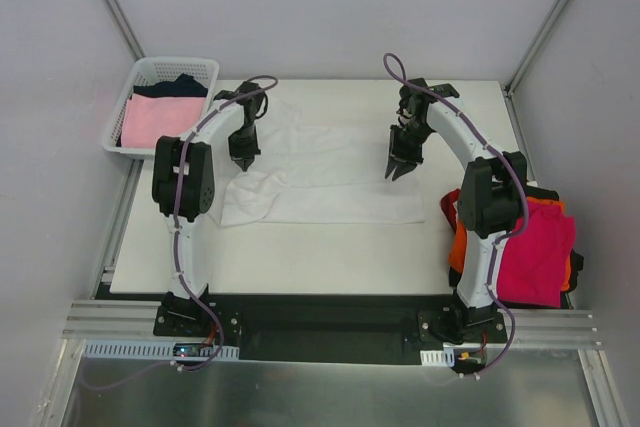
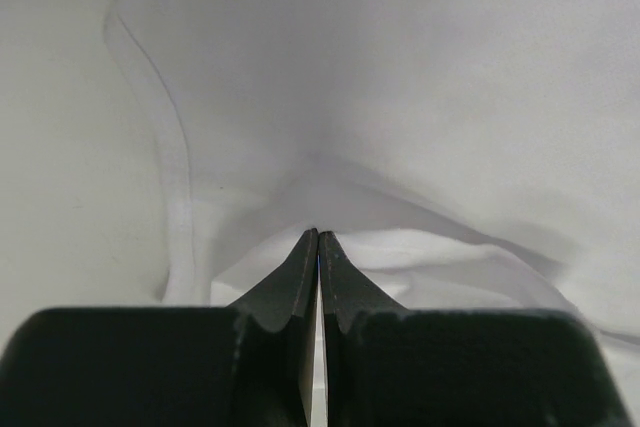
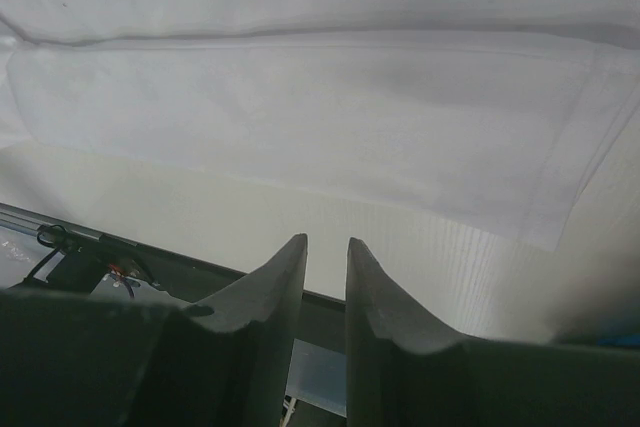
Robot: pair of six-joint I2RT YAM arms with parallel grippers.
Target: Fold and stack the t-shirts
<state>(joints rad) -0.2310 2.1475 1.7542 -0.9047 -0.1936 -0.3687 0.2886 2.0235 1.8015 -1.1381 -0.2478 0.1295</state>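
White panels wall in a white table (image 1: 300, 257) on three sides. The two arms are bolted to a black rail at its near edge.

A white t-shirt (image 1: 330, 182) lies spread across the middle of the table. Its right half is flat, while its left half is rumpled and doubled over itself. In the right wrist view its hemmed edge (image 3: 300, 117) runs straight across bare tabletop (image 3: 420, 247).

The left gripper (image 1: 243, 160) points down into the rumpled left part of this shirt. Its wrist camera shows the two black fingers pressed tight together (image 2: 318, 239). The white cloth (image 2: 400, 97) is drawn into folds that meet right at their tips, so it is pinching the fabric.

The right gripper (image 1: 400, 169) hangs over the shirt's right half, tilted towards the near side. Its fingers stand a narrow gap apart (image 3: 325, 247) with nothing between them, and the table edge shows through the gap. It holds no cloth.

At the table's right near corner, beside the right arm, a magenta-red t-shirt (image 1: 535, 247) lies on top of an orange t-shirt (image 1: 457, 247), whose edge sticks out on the left.

Off the far left corner stands a white lattice basket (image 1: 150, 67). It holds a pale pink t-shirt (image 1: 158, 119), with a navy t-shirt (image 1: 178, 85) behind it towards the wall.
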